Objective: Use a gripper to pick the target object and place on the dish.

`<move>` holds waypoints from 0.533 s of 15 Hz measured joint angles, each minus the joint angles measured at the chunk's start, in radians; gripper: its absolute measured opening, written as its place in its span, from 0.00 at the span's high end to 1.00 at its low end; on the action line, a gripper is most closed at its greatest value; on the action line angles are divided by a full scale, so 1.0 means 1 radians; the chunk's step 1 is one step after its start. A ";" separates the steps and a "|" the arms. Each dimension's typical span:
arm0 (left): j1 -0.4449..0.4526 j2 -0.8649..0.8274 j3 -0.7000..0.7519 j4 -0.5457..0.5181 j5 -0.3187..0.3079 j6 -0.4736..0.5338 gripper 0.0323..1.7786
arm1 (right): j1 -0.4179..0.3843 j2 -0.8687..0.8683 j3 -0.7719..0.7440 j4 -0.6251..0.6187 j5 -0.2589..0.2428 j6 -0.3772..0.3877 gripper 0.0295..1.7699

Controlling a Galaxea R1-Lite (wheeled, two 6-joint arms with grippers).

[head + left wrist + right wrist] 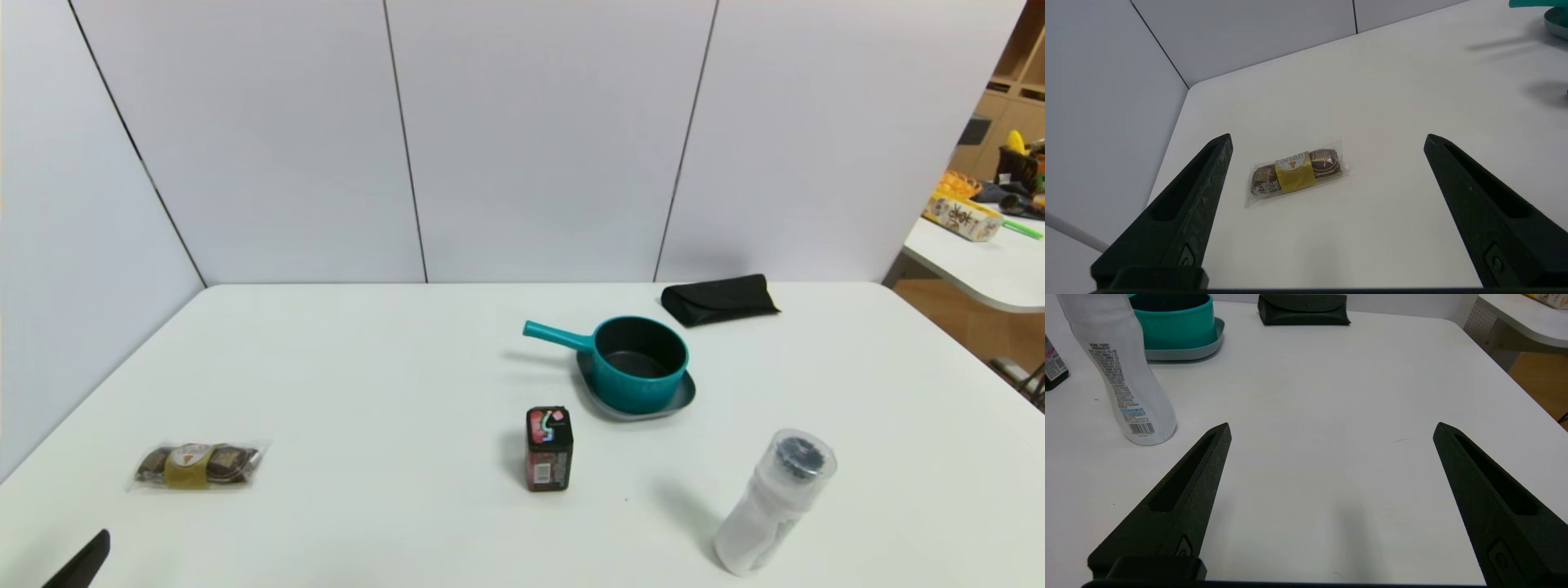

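Pan (639, 363) already on dish (627, 415); left gripper (1328, 136) empty, jaws apart, near surface's (367, 523) near-left corner; right gripper (1332, 424) idle, jaws apart, near-right; likely just park.

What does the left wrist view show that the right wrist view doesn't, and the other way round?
Only the left wrist view: the wrapped snack and the left gripper, jaws wide open above the table.
Only the right wrist view: the translucent bottle, the black pouch and the right gripper, also open over the table.
Both: the white table, plus parts of the teal saucepan and the grey-blue dish under it.
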 joint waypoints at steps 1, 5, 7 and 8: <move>0.002 -0.052 0.042 0.017 0.000 -0.004 0.05 | 0.000 0.000 0.000 0.000 0.000 0.000 0.03; 0.027 -0.202 0.124 0.057 0.004 -0.008 0.05 | 0.000 0.000 0.000 0.000 0.000 0.000 0.03; 0.032 -0.276 0.163 0.106 0.004 -0.009 0.05 | 0.000 0.000 0.000 0.000 0.000 0.000 0.03; 0.034 -0.310 0.172 0.144 0.004 -0.014 0.05 | 0.000 0.000 0.000 0.000 0.000 0.000 0.03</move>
